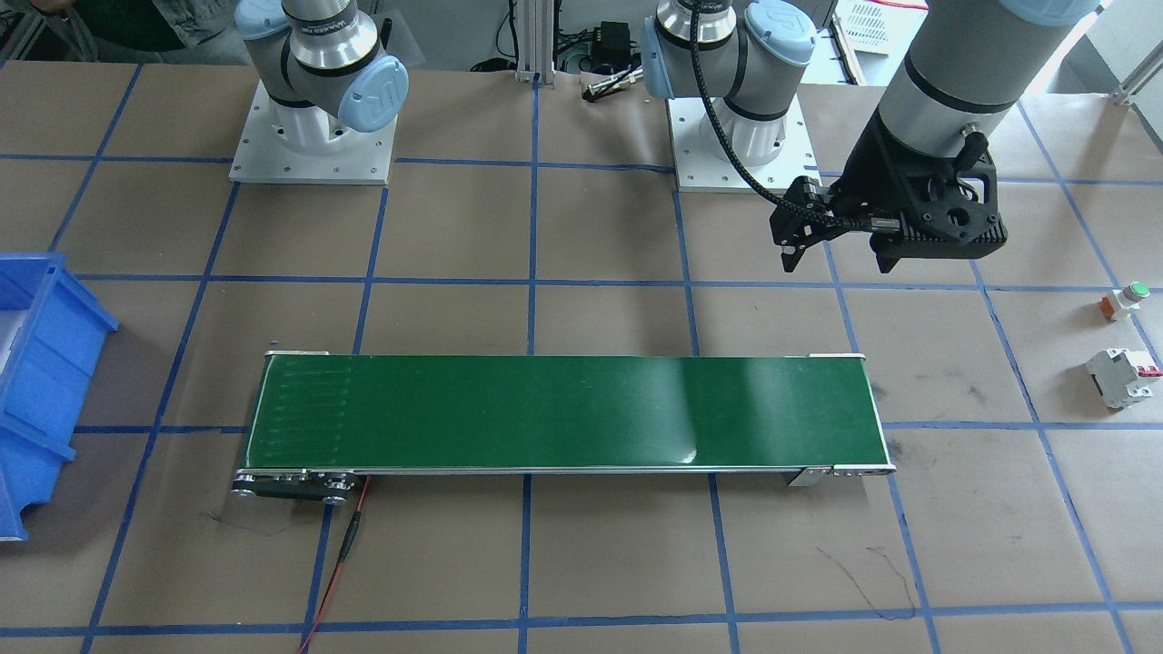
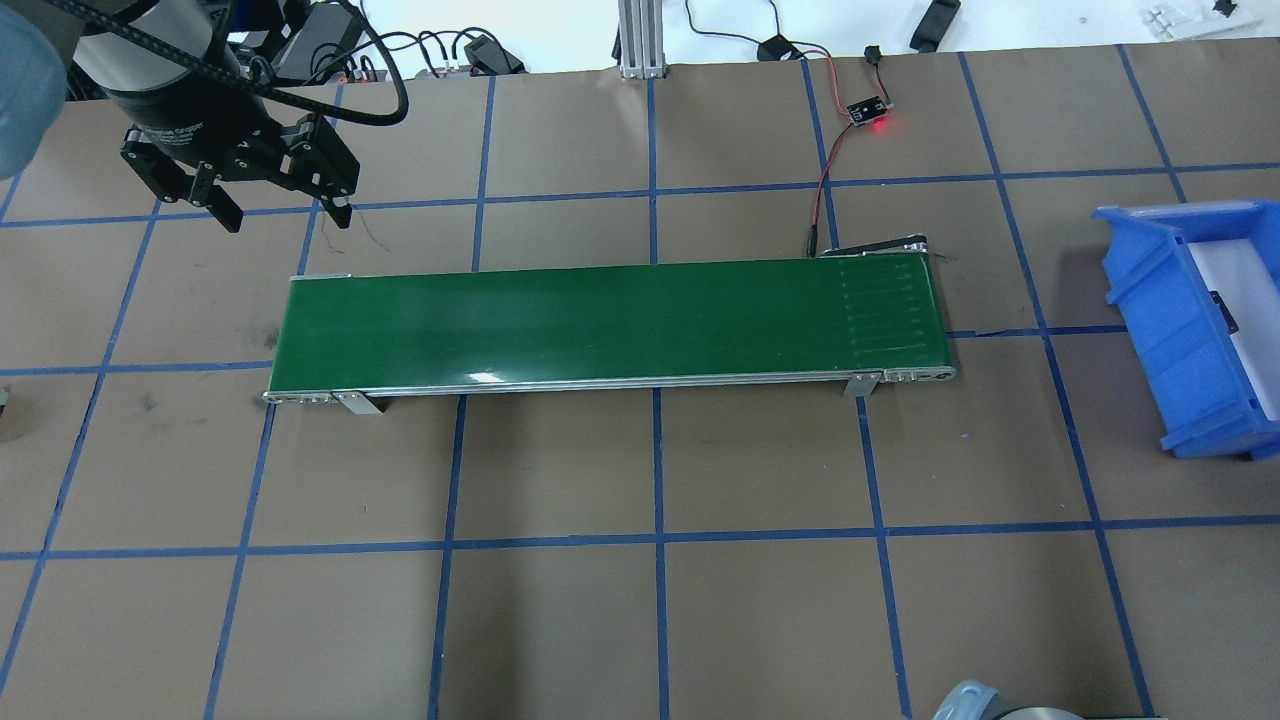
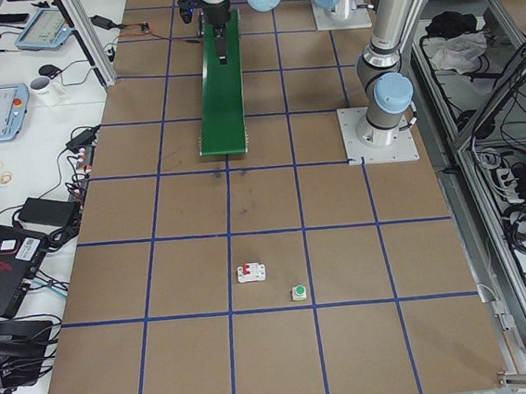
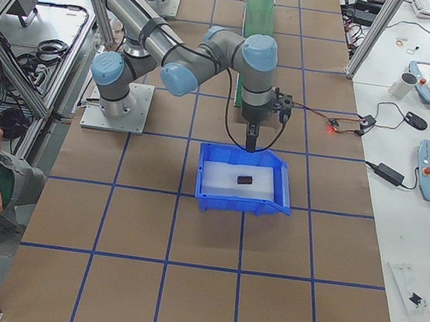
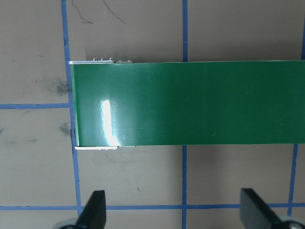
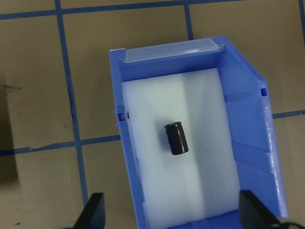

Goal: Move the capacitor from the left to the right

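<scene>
a: where's the capacitor (image 6: 176, 139) right now?

b: check your right wrist view. it lies on its side on the white foam (image 6: 205, 186) inside the blue bin (image 6: 250, 129), near the middle and apart from every wall. the bin stands off the right end of the belt (image 2: 600, 320), so the part is on the right side.

a: which way from the right gripper (image 6: 170, 194)?

b: at 12 o'clock from the midpoint between its fingers, just ahead and below. the gripper hangs over the bin with both fingers spread wide and nothing between them.

a: and its long axis?

b: in that view it runs roughly 11 to 5 o'clock. the fingers line up 9 to 3, so if you ever need to regrasp, they'd close across the round body, nearly square to the axis.

a: what about the left gripper (image 2: 285, 215)?

b: also spread wide and empty. it hovers by the other end of the belt, toward 10 o'clock in the overhead view, well apart from the bin. your right arm is by far the nearer one.

a: so what does the next move turn on?

b: i'd judge the capacitor sits where the task wants it. with the part at 12 o'clock and clear of the fingers, you'd want the right arm to lift straight up. watch the bin wall at 3 o'clock.
</scene>
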Motion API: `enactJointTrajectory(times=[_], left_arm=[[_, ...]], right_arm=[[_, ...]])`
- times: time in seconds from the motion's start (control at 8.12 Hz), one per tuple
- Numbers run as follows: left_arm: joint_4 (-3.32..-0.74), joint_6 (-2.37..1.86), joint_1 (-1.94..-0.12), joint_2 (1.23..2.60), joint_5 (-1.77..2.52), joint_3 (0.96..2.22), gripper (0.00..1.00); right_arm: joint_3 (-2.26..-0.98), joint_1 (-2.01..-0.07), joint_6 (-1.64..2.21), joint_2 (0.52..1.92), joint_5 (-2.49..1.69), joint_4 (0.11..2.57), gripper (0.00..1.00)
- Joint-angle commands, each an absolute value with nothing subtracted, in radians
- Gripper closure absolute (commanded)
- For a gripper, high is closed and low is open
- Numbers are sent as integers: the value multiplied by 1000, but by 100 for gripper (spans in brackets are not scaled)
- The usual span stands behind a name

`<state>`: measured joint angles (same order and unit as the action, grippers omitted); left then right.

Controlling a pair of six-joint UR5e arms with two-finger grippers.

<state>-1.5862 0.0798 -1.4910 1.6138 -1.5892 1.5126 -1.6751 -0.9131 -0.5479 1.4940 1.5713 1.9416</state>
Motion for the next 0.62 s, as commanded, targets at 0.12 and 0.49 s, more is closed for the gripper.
enactJointTrajectory(times=[0.12,0.49], left_arm=[[-1586,80,-1491,1614,-1589,1513,0],[-1586,80,-1491,1614,-1589,1513,0]], right_arm=[[-1637,-1141,-254,1575,1597,1757,0],[-1635,-1357,-51,1591,1586,1758,0]])
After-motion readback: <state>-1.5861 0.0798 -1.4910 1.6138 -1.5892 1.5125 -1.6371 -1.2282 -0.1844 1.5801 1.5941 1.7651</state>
